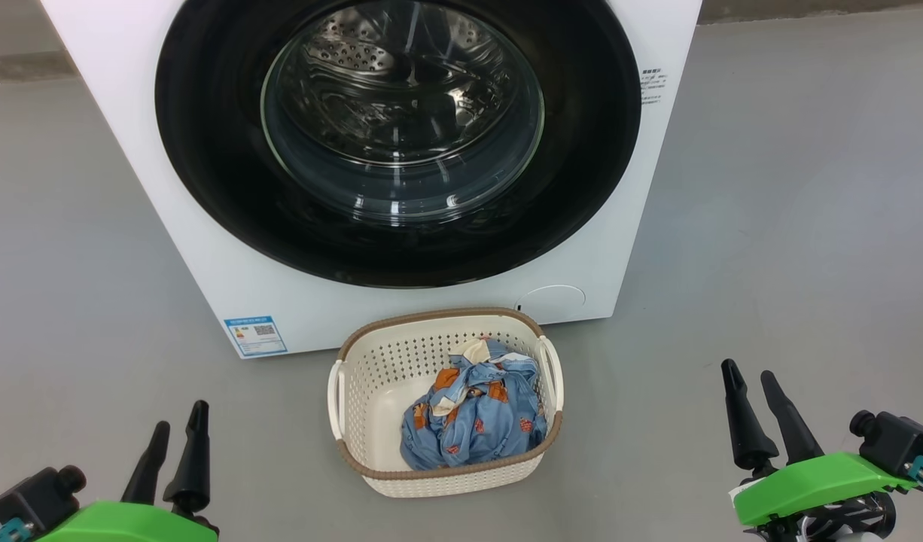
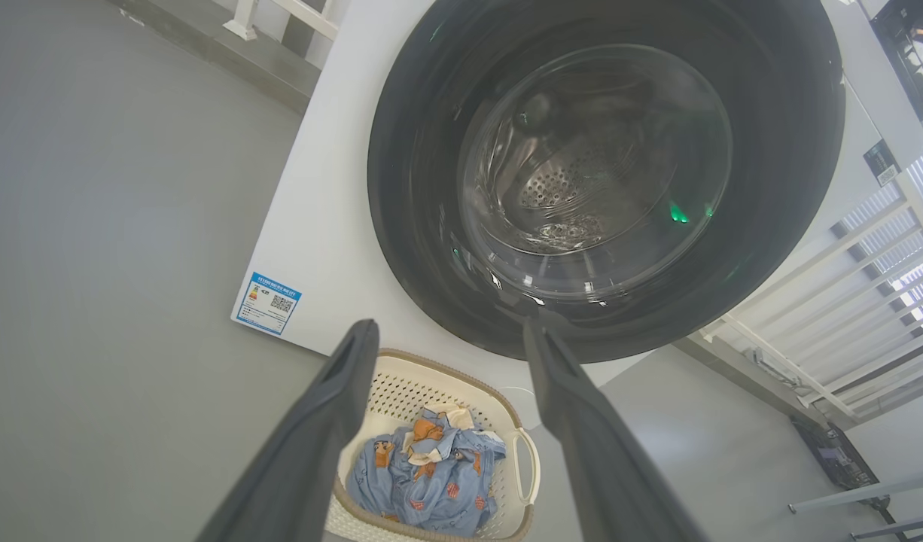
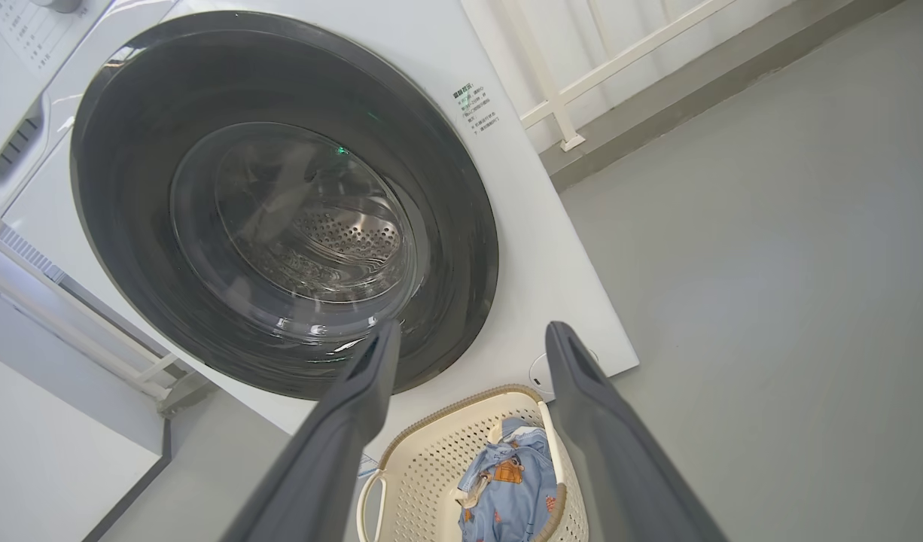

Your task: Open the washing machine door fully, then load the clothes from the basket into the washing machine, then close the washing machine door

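Note:
The white washing machine (image 1: 205, 248) stands ahead with its round black-rimmed door (image 1: 205, 150) shut flat against the front; the steel drum shows through the glass. On the floor just before it sits the cream basket (image 1: 364, 391) holding the light blue clothes (image 1: 476, 414) bunched toward its right side. My left gripper (image 1: 178, 425) hangs open at the lower left, well left of the basket. At the lower right my right gripper (image 1: 749, 373) is open too, apart from the basket. Both wrist views look between spread empty fingers (image 2: 341, 406) (image 3: 356, 406) at the door (image 2: 431, 248) (image 3: 130, 248) and basket (image 2: 401, 384) (image 3: 431, 452).
Grey floor (image 1: 793, 226) spreads on both sides of the machine. A blue label sticker (image 1: 255, 335) marks its lower left corner and a round service flap (image 1: 553, 296) sits behind the basket. White railings (image 2: 845, 331) (image 3: 582, 68) stand beside the machine.

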`<state>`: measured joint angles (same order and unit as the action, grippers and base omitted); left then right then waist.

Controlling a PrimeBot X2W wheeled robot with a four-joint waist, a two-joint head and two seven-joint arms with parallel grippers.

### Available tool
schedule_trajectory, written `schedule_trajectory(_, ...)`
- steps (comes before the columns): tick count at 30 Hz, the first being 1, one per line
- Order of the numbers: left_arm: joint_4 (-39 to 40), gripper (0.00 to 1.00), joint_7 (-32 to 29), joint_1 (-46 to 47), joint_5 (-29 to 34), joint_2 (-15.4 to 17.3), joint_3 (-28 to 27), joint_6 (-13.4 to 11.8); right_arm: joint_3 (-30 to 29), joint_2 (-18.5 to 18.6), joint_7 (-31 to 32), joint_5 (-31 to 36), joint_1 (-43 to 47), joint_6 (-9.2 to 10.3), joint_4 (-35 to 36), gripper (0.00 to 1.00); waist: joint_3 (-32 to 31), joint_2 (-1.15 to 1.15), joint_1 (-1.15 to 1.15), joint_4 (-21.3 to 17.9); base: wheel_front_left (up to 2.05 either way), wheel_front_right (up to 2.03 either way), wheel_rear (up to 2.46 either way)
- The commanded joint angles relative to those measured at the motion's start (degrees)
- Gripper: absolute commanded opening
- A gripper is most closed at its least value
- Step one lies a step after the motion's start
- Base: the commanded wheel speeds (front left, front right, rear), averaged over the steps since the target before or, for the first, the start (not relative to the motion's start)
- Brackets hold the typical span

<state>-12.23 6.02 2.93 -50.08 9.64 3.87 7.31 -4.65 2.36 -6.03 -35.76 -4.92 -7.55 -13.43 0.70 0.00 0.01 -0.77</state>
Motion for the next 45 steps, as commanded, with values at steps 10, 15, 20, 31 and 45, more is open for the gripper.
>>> schedule_trajectory(10,2.4,1.0,2.3,2.7,7.4,2.8,-0.3,0.1,1.6,0.4,-2.4,9.7,-3.3,0.04,1.5,1.0,-0.3,0.0,0.0,-0.1,0.0,0.0,0.0)
schedule_trajectory(15,2.9,1.0,3.2,2.6,10.3,3.3,-0.1,0.1,1.7,0.4,-3.2,13.6,-3.5,0.05,1.5,1.0,-0.4,0.0,0.0,-0.1,0.0,0.0,0.0)
schedule_trajectory(20,3.1,1.0,4.0,2.6,13.5,3.9,0.5,0.1,2.2,0.4,-4.0,17.2,-3.8,0.05,1.4,1.0,-0.5,0.0,0.0,-0.1,0.0,0.0,0.0)
schedule_trajectory(31,3.4,1.0,5.9,3.0,20.1,5.1,1.3,0.1,2.7,0.5,-5.9,25.2,-4.8,0.06,1.5,1.0,-0.6,0.0,0.0,0.1,0.0,0.0,0.0)
schedule_trajectory(45,4.3,1.0,8.1,3.4,27.5,6.4,2.1,0.2,2.9,0.5,-8.1,32.1,-5.7,0.06,0.9,1.0,-0.7,0.0,0.0,0.1,0.0,0.0,0.0)
